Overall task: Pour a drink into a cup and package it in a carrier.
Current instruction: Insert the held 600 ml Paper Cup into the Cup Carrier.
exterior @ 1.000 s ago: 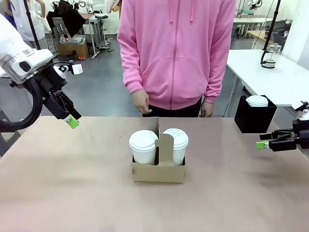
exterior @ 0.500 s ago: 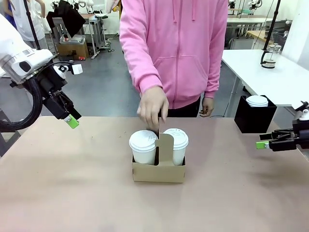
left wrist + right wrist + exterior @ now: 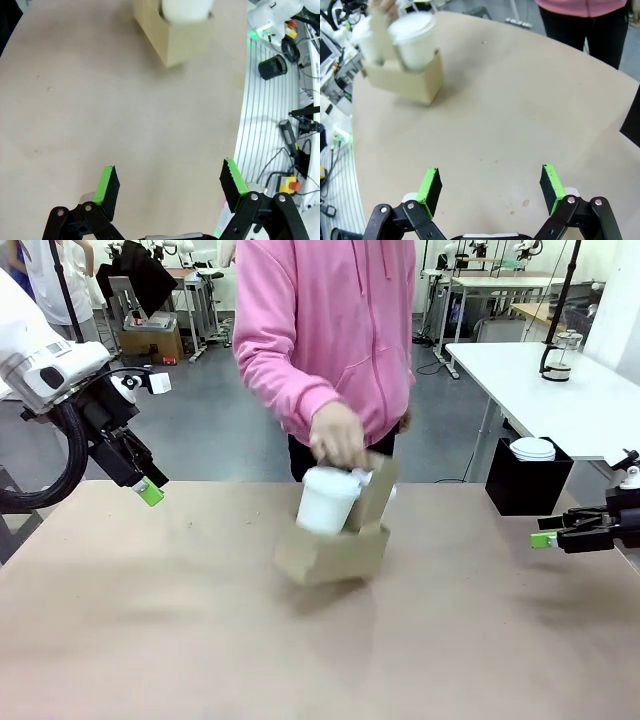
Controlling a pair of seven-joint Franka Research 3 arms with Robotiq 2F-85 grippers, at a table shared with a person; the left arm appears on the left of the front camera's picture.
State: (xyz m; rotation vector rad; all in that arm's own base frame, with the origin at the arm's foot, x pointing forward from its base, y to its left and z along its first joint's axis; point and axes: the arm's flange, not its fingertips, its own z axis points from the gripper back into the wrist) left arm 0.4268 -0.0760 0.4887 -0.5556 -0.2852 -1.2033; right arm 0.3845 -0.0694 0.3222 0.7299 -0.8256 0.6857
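Tilted carrier (image 3: 335,550) holds apparently two blurred cups (image 3: 327,500).

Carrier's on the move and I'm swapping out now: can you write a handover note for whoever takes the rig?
Left gripper: open, holds nothing, raised at the table's left edge.
Right gripper: open, holds nothing, low at the right edge.
Person's hand: grips the carrier by its handle, tilted, coming off the table.
Two lidded cups sit in its slots.
Done: cups packaged.
Left: nothing visible for the arms; keep clear.
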